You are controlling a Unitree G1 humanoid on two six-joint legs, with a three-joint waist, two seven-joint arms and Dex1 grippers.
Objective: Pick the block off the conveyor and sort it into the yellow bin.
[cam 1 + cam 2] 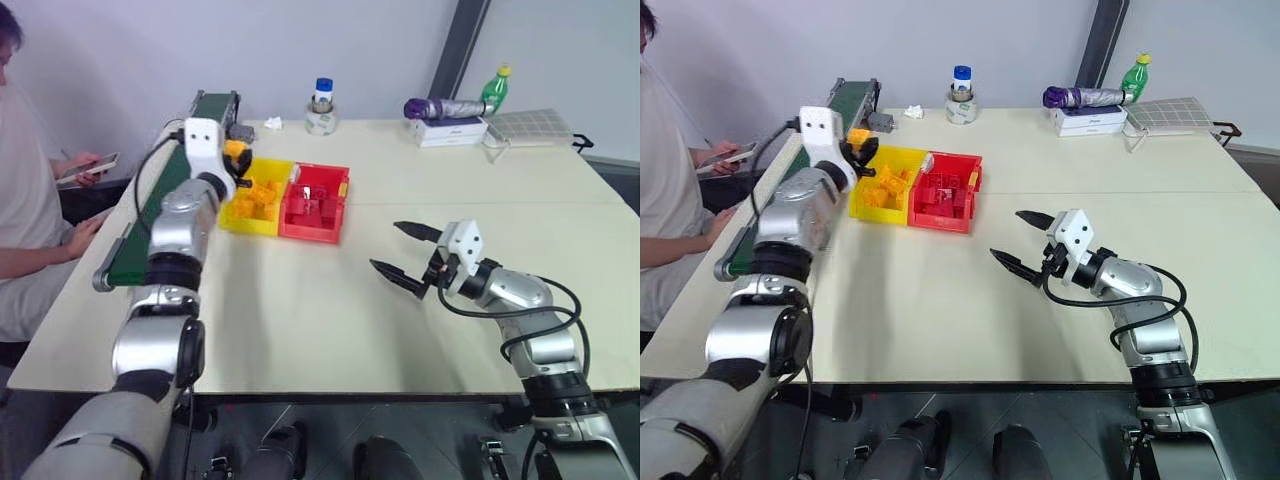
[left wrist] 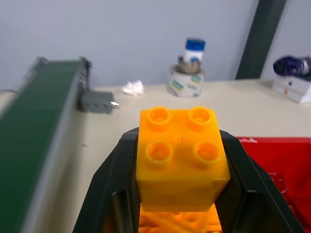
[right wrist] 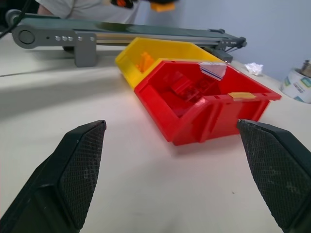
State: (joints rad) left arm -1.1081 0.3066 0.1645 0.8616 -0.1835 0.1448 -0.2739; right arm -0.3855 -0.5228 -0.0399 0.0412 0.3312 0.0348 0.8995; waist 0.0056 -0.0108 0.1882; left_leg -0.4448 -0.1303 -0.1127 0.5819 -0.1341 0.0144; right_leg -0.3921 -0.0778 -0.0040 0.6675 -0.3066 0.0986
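Note:
The yellow-orange studded block (image 2: 179, 160) sits between the black fingers of my left gripper (image 2: 179, 145), which is shut on it. The gripper holds the block (image 1: 236, 152) in the air, over the left far side of the yellow bin (image 1: 246, 226), beside the conveyor (image 1: 134, 250) with its dark green belt. Several yellow blocks lie in the yellow bin. My right gripper (image 1: 386, 246) is open and empty, low over the table to the right of the bins and pointing toward them.
A red bin (image 1: 312, 236) holding red blocks is joined to the yellow bin's right side. A person (image 1: 30, 200) with a phone sits at the table's left. Along the back stand a tape roll (image 1: 321, 121) with a bottle on it, a folded umbrella (image 1: 445, 107) and a green bottle (image 1: 495, 88).

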